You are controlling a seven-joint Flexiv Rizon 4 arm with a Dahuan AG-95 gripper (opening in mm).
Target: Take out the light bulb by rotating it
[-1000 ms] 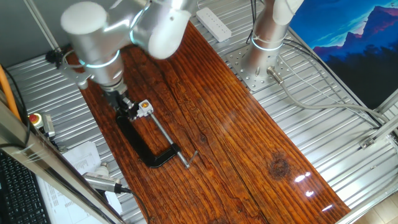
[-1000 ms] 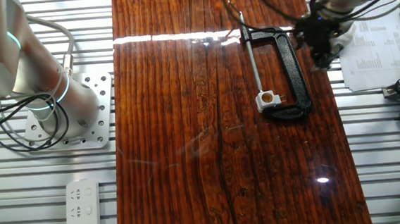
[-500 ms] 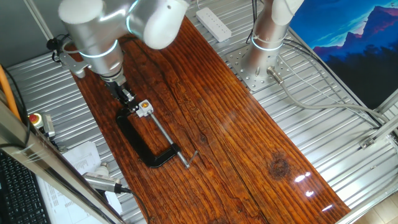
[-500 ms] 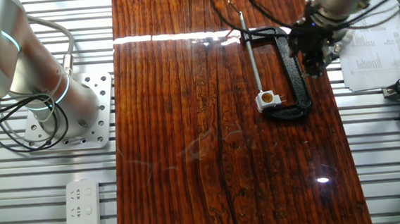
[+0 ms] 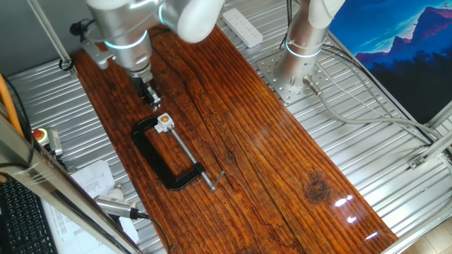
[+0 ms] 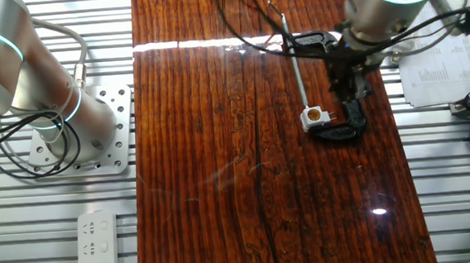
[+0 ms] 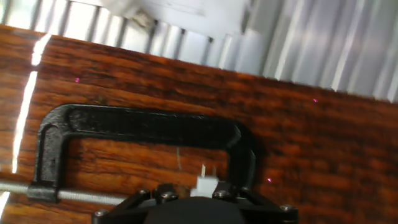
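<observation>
Fingers pointed straight down above tabletop, just beside socket block on C-clamp; spread/pinched state n/a, couldn't tell.

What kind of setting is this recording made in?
Most likely a robotics lab bench: a wooden board on a slatted metal table, the robot's own base bolted beside it, a power strip, and a black C-clamp holding a small socket block.

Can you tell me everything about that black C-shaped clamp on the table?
The clamp is black, looks like metal, and lies flat on the wooden table. A long silvery screw spans its open side. A small white block with an orange centre sits between the screw's end and the jaw. The tool hovers nearby, not touching it.
</observation>
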